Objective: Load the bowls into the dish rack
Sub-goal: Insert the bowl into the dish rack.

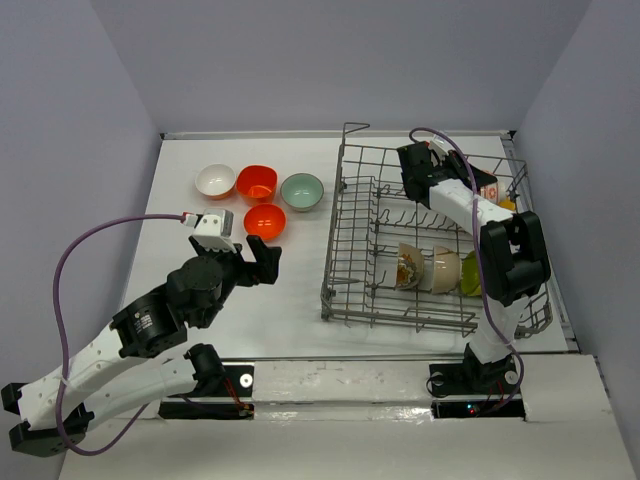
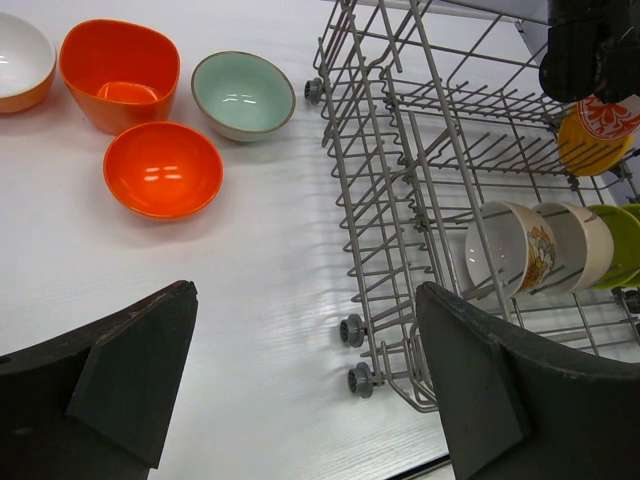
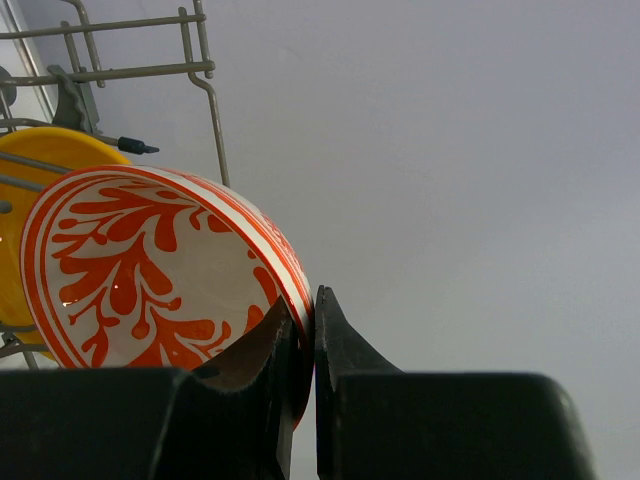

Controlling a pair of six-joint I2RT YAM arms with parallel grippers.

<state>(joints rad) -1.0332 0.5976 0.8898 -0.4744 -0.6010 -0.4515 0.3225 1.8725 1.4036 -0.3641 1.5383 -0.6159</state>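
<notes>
The grey wire dish rack [image 1: 338, 250] stands on the right. My right gripper [image 3: 305, 310] is shut on the rim of a white bowl with red pattern [image 3: 150, 270], held on edge at the rack's far right [image 1: 488, 190], next to a yellow bowl [image 3: 40, 160]. A floral bowl [image 1: 409, 265], a cream bowl [image 1: 443, 270] and a green bowl [image 1: 470, 273] stand in the rack's near row. A white bowl [image 1: 215, 180], a squarish red-orange bowl [image 1: 257, 182], a teal bowl [image 1: 302, 191] and a round red-orange bowl [image 1: 265, 220] sit on the table. My left gripper [image 2: 305, 300] is open and empty, just near of the round red-orange bowl [image 2: 163, 168].
The rack's tall left wall and small wheels [image 2: 352, 329] lie right of my left gripper. The table's far edge runs behind the loose bowls. A grey wall stands close behind the rack's wires [image 3: 205, 80].
</notes>
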